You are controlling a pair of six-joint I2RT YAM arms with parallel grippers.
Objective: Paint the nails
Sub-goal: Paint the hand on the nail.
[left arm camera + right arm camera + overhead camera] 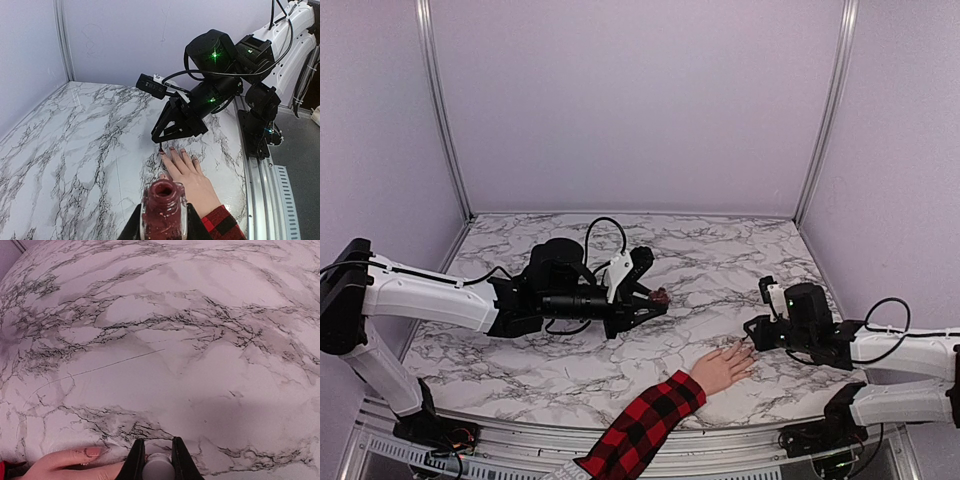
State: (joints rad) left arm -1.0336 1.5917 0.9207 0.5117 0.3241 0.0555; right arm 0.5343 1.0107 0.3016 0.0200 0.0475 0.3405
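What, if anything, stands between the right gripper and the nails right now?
Nothing visible. The right gripper, shut on the white cap, hangs just past the hand; the nails lie uncovered.

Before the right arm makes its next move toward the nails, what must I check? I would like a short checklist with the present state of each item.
1. Polish bottle is open and gripped by the left fingers: ok.
2. Right fingers are shut on the white cap: ok.
3. Hand lies flat, palm down, on the marble table: ok.
4. Brush tip is close to the fingertips: ok.
5. Brush tip touches a nail: cannot tell.
6. Which nails already have polish: cannot tell.
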